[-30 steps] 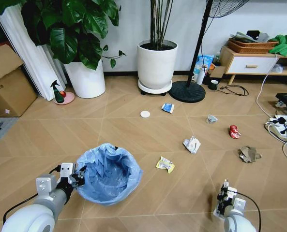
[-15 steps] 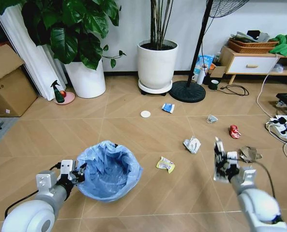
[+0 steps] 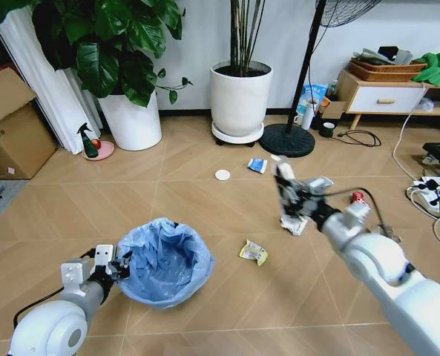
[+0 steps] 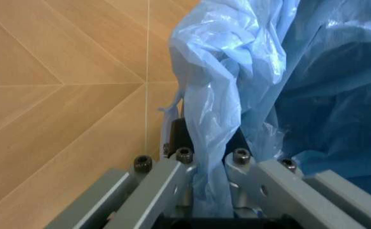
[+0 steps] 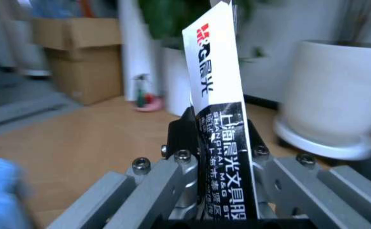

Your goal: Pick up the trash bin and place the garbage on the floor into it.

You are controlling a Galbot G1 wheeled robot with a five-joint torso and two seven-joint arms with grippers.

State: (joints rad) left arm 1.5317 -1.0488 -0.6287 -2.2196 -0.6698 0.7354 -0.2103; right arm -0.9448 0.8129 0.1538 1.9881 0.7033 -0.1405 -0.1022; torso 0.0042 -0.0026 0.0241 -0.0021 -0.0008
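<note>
The small round black trash bin lined with crinkled light-blue plastic [image 3: 165, 261] sits on the chevron-plank wooden floor [image 3: 205, 208], and the left pincer [image 3: 118, 267] is clamped on the bag film alone; the film looks slippery. The right pincer [image 3: 289, 194] is clamped on a flat black-and-white carton [image 5: 221, 119], light and easily crushed, raised above the scattered scraps.

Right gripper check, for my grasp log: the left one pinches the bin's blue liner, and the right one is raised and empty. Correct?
Not empty. In the right wrist view the right gripper has its jaws shut on a black-and-white carton. The left gripper does pinch the bin liner.
</note>
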